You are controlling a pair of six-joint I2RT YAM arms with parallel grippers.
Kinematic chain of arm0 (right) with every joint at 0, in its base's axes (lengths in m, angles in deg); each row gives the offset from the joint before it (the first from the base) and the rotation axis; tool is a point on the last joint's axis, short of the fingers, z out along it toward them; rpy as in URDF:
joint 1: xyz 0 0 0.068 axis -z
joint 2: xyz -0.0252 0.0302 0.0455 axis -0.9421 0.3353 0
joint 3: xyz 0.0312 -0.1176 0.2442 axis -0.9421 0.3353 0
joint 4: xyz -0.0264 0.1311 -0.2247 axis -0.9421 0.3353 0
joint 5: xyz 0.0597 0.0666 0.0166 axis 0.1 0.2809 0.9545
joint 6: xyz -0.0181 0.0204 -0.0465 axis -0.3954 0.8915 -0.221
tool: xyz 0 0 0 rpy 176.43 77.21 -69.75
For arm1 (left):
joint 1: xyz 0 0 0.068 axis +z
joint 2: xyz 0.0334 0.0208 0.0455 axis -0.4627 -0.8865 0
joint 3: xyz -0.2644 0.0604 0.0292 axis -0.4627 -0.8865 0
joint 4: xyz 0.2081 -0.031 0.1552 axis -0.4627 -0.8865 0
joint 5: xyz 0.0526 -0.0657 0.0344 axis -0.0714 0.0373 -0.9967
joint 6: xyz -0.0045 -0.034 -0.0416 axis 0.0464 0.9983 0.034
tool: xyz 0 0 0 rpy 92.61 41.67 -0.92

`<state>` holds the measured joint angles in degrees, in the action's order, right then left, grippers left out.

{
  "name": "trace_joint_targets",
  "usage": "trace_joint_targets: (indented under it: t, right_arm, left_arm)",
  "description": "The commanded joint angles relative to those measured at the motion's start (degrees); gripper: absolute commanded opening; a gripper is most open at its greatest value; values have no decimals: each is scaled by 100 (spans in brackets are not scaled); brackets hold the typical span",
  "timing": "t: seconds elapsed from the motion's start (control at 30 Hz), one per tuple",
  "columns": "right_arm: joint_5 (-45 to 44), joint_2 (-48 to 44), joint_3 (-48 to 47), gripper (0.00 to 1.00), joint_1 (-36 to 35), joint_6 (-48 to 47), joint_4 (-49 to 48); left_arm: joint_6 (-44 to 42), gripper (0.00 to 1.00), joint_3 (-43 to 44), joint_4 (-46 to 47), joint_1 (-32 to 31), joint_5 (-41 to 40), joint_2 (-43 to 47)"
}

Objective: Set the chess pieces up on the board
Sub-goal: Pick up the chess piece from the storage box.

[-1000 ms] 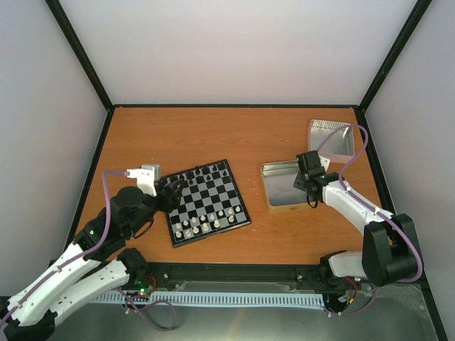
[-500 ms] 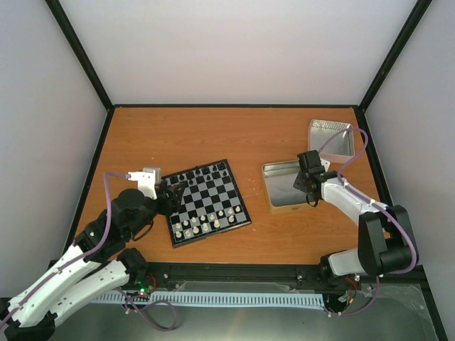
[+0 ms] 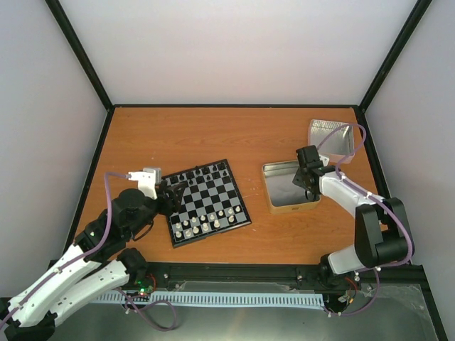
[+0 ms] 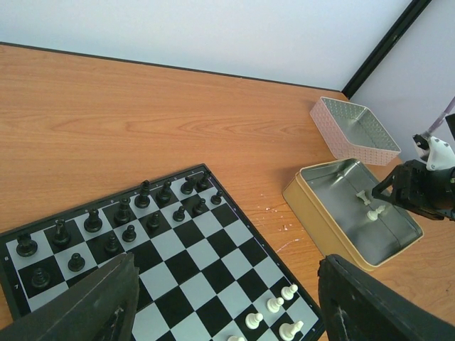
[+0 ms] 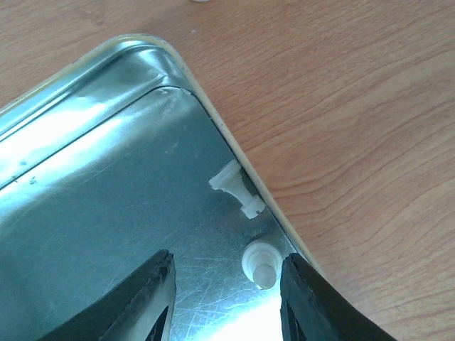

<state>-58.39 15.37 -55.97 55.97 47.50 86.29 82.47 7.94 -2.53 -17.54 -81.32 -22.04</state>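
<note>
Two chess pieces [image 5: 239, 189] are in the tin [image 5: 106, 177], not on the board [image 4: 168, 246].

The right gripper [image 5: 229, 284] is open wide and holds nothing. It hangs low over the tin, and the two white pieces sit by the tin's wall (one lies on its side). The left gripper [image 4: 227, 312] is open wide too, and empty, over the board's left edge. Other white pieces stand in the board's near rows, black chessmen [image 4: 128, 213] in the far rows.

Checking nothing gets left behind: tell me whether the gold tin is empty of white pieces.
No, two white pieces lie on the floor of the gold tin, close to its rim.
</note>
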Motion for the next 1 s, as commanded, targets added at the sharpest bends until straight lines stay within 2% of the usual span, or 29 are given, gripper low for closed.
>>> trace_joint_targets:
  t: [0.0,0.07,0.17,0.27,0.53,0.63,0.67,0.87,0.97]
  right_arm:
    - [-416,178,-156,42,45,147,245]
    - [-449,237,-127,41,46,184,261]
    - [-406,299,-52,35,46,204,181]
    - [-416,411,-53,24,46,222,124]
    - [-664,609,-142,22,42,381,276]
    - [-635,593,-106,6,46,301,178]
    - [-609,574,-123,3,46,262,176]
    - [-171,145,-310,3,9,-168,263]
    - [140,-243,-508,3,-327,-439,385]
  left_arm:
    - [26,70,41,-20,19,-47,-33]
    - [26,70,42,-20,24,-39,-51]
    - [17,70,42,-11,21,-19,-96]
    - [17,70,50,-16,21,-12,-130]
    - [26,70,49,-44,19,-59,-125]
    - [26,70,48,-33,19,-67,-115]
    - [26,70,45,-36,19,-61,-121]
    - [51,70,31,-12,22,-68,-130]
    - [52,70,51,-43,21,-82,-164]
